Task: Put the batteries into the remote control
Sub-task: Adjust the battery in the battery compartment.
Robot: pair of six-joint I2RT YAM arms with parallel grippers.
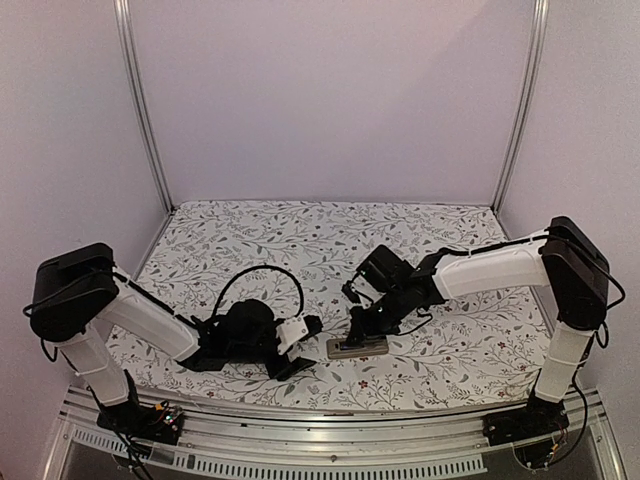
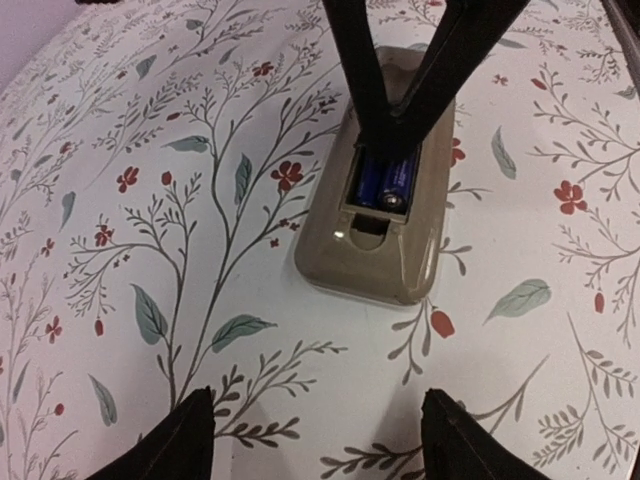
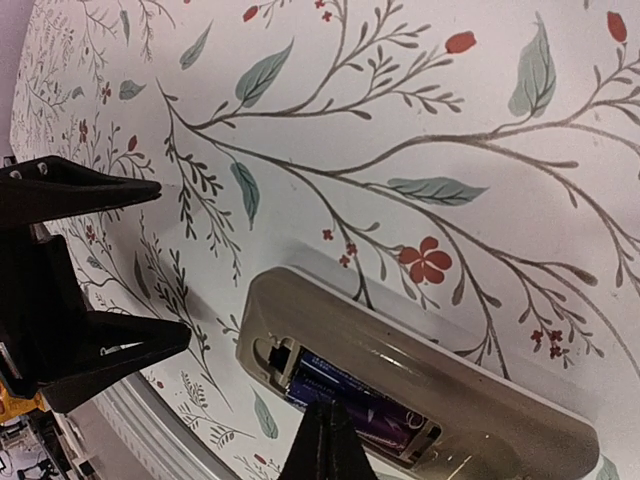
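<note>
The remote control [image 1: 360, 346] lies face down on the floral cloth, grey-tan back up, with its battery bay uncovered. Two dark blue-purple batteries [image 2: 385, 182] lie side by side in the bay, also seen in the right wrist view [image 3: 352, 392]. My right gripper [image 3: 328, 432] is shut, and its joined tips rest on the batteries from above [image 2: 392, 118]. My left gripper [image 2: 318, 440] is open and empty. It sits low over the cloth just short of the remote's [image 2: 372, 255] near end. Its fingers [image 3: 92, 188] show left of the remote [image 3: 420, 350] in the right wrist view.
The floral cloth [image 1: 300, 240] covers the table. A metal rail [image 1: 330, 415] runs along the near edge, close in front of the remote. A black cable [image 1: 262, 275] loops above the left wrist. Grey walls with metal posts [image 1: 145, 110] enclose the back and sides.
</note>
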